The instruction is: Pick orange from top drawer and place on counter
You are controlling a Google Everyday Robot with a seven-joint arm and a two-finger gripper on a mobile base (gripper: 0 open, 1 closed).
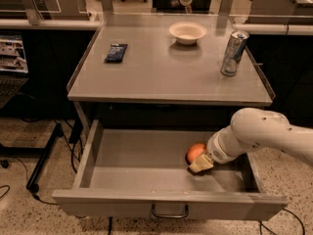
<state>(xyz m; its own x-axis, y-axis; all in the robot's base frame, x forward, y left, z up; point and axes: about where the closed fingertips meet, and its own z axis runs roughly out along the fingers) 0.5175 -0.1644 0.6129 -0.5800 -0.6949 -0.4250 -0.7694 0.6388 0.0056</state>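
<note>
The top drawer [122, 173] is pulled open below the counter [161, 72]. The orange [194, 152] lies on the drawer floor at the right, towards the back. My gripper [199, 162] reaches into the drawer from the right and sits right against the orange's front right side, hiding part of it. The white arm [259, 133] comes in over the drawer's right wall.
On the counter stand a white bowl [187, 32] at the back middle, a silver can [233, 53] at the right and a dark snack packet [116, 52] at the left. The drawer's front panel carries a loop handle [169, 212]. Desks and cables stand on the left.
</note>
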